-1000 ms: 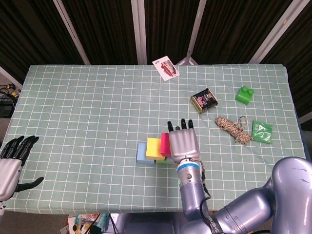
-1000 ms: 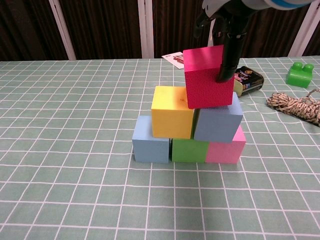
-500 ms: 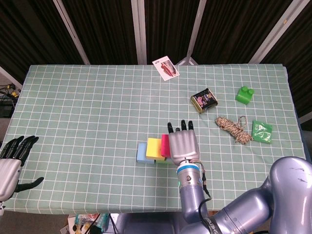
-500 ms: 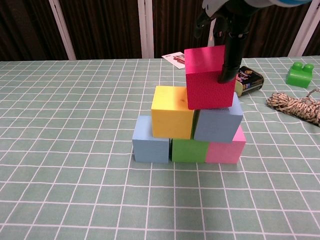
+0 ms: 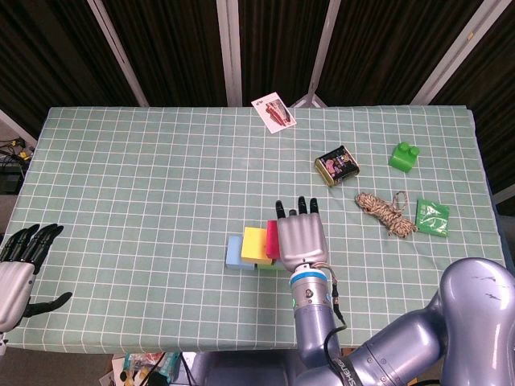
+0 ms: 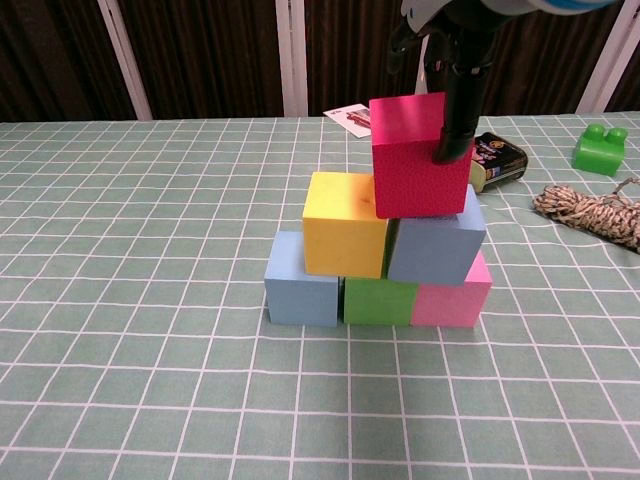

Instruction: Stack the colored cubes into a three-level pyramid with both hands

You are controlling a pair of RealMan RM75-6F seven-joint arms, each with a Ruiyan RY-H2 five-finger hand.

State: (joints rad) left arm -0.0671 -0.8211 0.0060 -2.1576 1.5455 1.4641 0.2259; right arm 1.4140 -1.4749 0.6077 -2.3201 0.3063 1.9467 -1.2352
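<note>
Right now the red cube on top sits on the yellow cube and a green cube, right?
Not quite. In the chest view the red cube sits on the yellow cube and a blue cube; the green cube is in the bottom row.

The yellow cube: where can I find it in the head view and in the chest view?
Head view: the yellow cube is below centre, just left of the right hand.
Chest view: centre, in the pyramid's middle row, left side.
Shared landmark: the dark red cube touching its right side.
</note>
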